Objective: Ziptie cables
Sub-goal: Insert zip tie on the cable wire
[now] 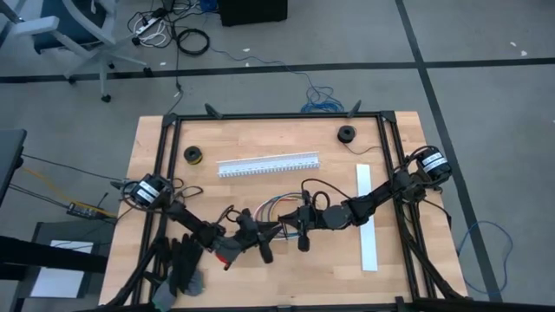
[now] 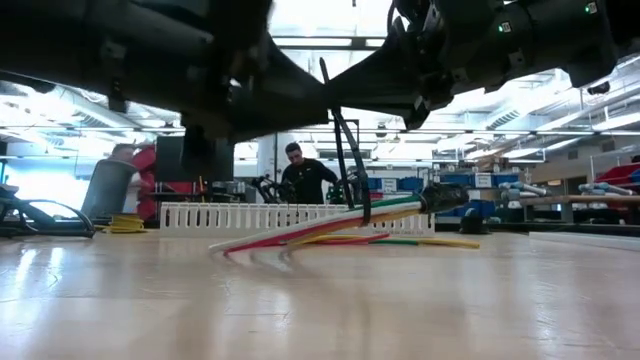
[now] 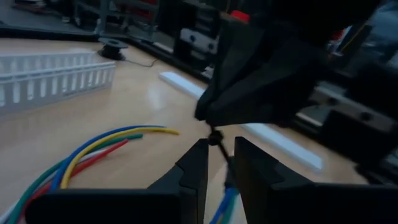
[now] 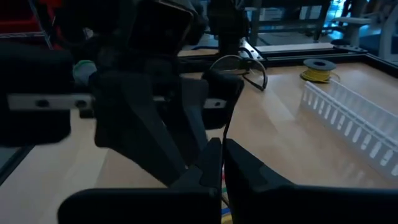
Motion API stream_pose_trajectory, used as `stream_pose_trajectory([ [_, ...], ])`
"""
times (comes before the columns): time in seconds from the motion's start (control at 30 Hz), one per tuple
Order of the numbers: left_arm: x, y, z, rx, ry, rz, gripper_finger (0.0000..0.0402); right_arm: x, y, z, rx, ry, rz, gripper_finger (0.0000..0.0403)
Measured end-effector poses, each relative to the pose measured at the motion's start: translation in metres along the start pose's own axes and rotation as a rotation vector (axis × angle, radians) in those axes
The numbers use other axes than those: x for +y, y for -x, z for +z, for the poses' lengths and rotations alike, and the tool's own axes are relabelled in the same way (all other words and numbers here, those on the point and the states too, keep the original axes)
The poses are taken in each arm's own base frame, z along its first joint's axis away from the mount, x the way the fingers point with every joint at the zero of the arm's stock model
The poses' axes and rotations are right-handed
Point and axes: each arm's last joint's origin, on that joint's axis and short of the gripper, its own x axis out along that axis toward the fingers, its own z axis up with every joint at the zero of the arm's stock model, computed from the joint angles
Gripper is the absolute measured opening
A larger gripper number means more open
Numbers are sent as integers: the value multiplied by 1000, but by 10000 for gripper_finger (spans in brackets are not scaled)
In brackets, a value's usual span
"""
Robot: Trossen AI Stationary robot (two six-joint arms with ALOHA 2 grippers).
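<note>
1. We find the cables (image 1: pixel 276 211) low in the middle of the high view, fanned on the bare wood of the table (image 1: pixel 416 269), with the coloured ends spreading up and left and the bundle running under both arms.

2. In the low view the cables (image 2: pixel 330 228) rise from the tabletop at centre frame toward a dark plug end at right of centre, so that end is lifted clear of the wood.

3. Our left gripper (image 3: pixel 220 163), at bottom centre of the left wrist view, stands nearly closed with a narrow gap. A thin dark strand, which we take for the zip tie (image 3: pixel 219 144), runs through that gap. Whether the fingers truly pinch it, we cannot tell.

4. Our right gripper (image 4: pixel 222 163), at bottom centre of the right wrist view, is closed, and a thin dark strand rises from between its tips. It appears to grip that strand.

5. We judge the step in hand to be threading or cinching the tie around the bundle.

6. The next move calls for a steady pull on the tail while the other side holds the head still.
</note>
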Motion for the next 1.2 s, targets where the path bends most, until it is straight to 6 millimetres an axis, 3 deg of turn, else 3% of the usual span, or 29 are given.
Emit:
stream_pose_trajectory([
  [0.37, -28, -17, 5, 54, -183, 135, 53, 1, 0, -1, 16, 1, 31, 0],
  [0.67, -28, -17, 7, 26, -189, 170, 52, 1, 0, -1, 13, -2, 31, 0],
  [0.87, -27, -17, 6, 31, -210, 184, 8, 1, 0, -1, 10, -2, 30, 0],
  [1.2, -22, -16, 0, 80, -169, 189, 1, 0, -1, 5, -42, 5, 25, 0],
])
